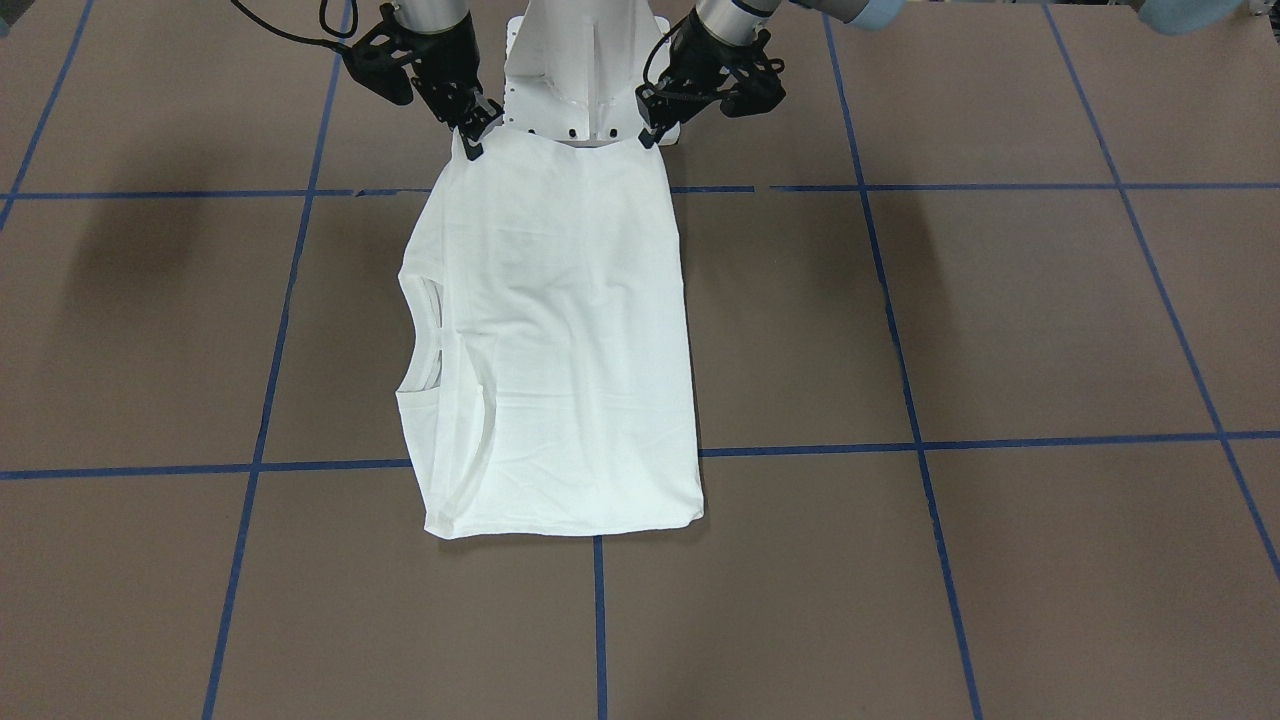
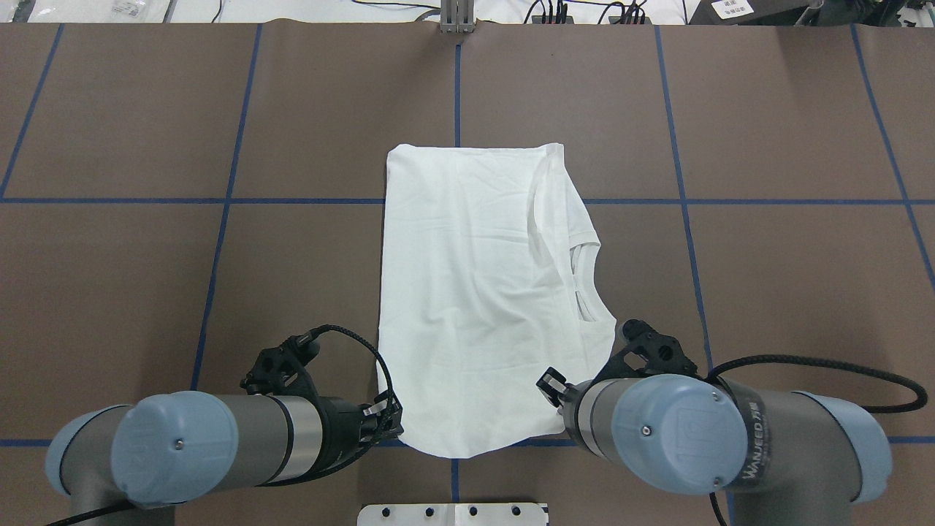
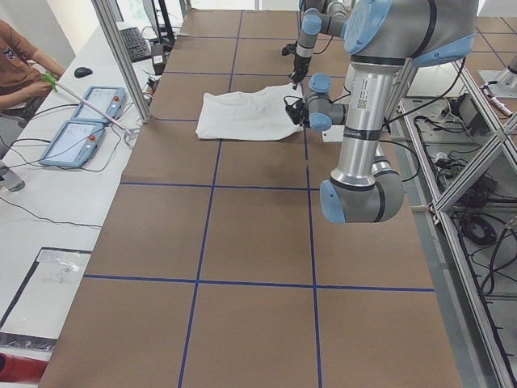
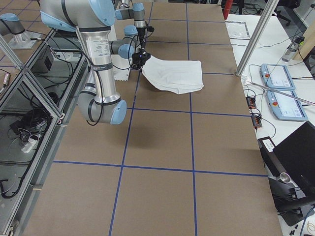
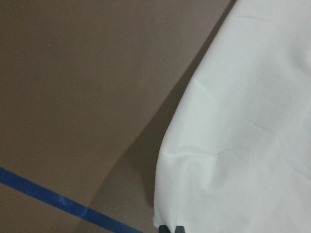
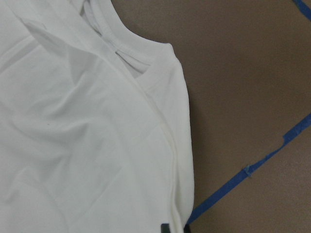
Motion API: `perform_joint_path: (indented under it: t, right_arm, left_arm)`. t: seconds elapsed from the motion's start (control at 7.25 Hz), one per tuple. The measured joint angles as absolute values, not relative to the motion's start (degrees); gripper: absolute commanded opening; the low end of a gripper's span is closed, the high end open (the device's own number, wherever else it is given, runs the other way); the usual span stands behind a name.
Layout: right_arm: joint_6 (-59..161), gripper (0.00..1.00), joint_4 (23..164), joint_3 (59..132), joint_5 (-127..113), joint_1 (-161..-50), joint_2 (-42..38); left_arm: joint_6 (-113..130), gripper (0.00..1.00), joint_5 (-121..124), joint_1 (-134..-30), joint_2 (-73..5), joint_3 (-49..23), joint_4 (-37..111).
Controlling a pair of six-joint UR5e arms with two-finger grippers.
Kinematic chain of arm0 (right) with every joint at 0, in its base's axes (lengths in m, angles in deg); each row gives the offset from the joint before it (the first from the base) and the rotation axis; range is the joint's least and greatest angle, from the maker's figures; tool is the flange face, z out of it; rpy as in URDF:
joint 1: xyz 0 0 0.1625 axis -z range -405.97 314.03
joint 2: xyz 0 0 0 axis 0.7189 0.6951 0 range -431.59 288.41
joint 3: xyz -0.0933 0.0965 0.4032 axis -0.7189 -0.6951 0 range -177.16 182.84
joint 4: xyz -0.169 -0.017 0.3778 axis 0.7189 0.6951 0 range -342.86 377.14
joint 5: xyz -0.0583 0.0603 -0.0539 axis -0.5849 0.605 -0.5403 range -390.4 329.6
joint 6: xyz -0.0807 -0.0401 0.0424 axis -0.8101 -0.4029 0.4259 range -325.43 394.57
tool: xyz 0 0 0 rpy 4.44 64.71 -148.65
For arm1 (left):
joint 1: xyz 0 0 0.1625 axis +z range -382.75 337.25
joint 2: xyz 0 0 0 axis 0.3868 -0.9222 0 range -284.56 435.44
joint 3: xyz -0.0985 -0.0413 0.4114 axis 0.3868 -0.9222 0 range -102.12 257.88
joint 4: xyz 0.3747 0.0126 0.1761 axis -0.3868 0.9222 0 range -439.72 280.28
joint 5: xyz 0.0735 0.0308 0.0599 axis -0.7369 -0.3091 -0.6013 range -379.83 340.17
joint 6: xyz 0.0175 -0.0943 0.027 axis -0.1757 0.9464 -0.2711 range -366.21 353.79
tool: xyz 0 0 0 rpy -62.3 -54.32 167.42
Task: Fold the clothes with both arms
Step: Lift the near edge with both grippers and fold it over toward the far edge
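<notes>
Pale lettering on the grey tube of the right arm (image 2: 760, 446) appeared to read "WANJEED", followed by characters too small to make out. The white T-shirt (image 2: 475, 292) was soft, lightly creased cotton. It lay folded into a long panel at the middle of the table (image 2: 767, 292), running from near the robot's edge to well short of the far side. Its ribbed round collar (image 6: 121, 43) showed in doubled bands along the shirt's right edge.

The right gripper (image 1: 470, 138) was pinched shut on the shirt's near right corner. The left gripper (image 1: 648, 135) was closed on the near left corner, with the cloth pressed between its black fingertips (image 5: 172, 228). The near hem sagged in a shallow curve between the two grips.

The left arm (image 2: 219, 438) had the same silver tube and smooth light-blue caps as the right arm. The tabletop was matte brown, ruled into large squares by blue tape (image 2: 226, 219). A white base plate (image 2: 453, 513) with drilled holes sat just near of the hem.
</notes>
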State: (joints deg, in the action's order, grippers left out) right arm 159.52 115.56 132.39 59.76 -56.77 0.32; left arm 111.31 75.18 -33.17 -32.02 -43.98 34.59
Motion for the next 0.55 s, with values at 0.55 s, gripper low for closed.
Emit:
perform_joint_path:
  t: [0.55]
  right_arm:
    - [157.41,0.00,114.69,128.39,62.43,-70.29,-5.80]
  left_arm:
    - [101.71,0.00,78.59,-45.34,-39.14,-43.31,28.78]
